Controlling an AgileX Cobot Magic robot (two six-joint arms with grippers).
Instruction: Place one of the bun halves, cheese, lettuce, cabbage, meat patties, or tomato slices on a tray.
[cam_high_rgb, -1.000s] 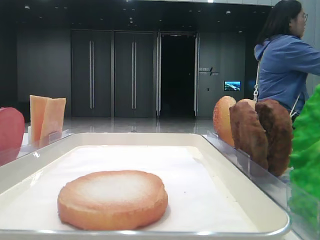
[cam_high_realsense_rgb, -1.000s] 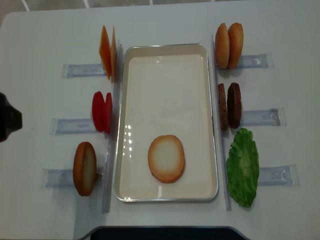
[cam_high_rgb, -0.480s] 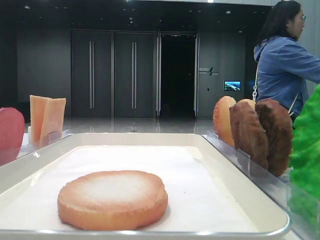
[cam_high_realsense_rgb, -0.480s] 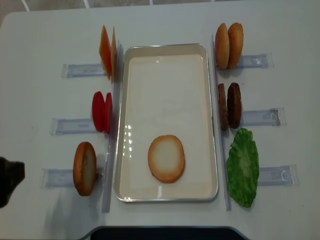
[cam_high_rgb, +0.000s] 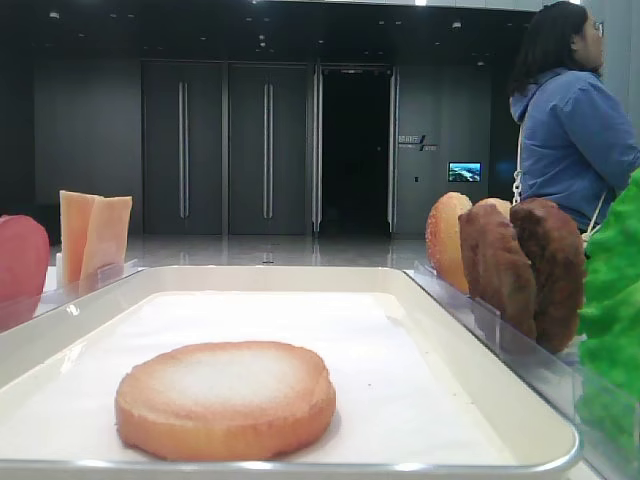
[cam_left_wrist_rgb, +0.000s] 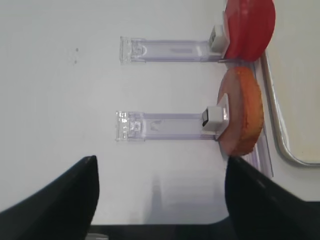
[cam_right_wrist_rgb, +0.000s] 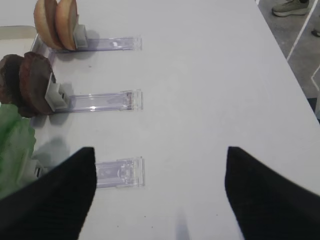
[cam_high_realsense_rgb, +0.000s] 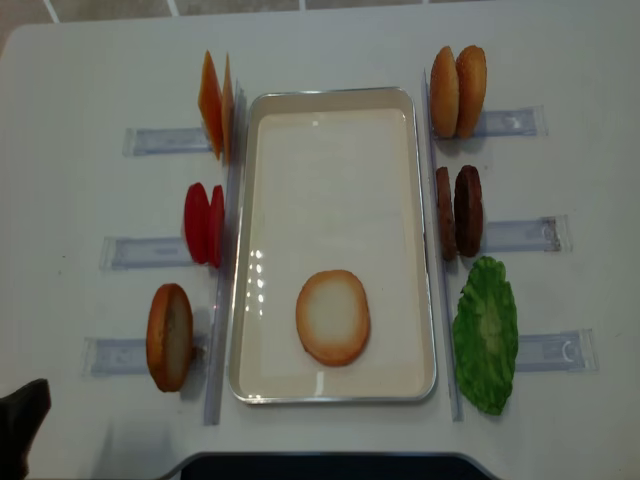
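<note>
Bun half (cam_high_realsense_rgb: 333, 317), round and pale on top, lies flat in the tray (cam_high_realsense_rgb: 335, 98), well apart from the spread left gripper (cam_left_wrist_rgb: 160, 200).

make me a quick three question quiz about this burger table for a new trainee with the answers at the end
1. True or false: a bun half lies flat inside the tray.
2. Which items stand in the holder next to the lettuce on the right side? A) cheese slices B) meat patties C) tomato slices
3. How many bun halves are in view in the overhead picture, counting the one on the tray?

Key
1. True. It lies pale face up near the tray's front end.
2. B. The two dark brown patties stand on edge just behind the lettuce.
3. Four: one on the tray, one upright bun half at front left, and a bun pair at back right.
</note>
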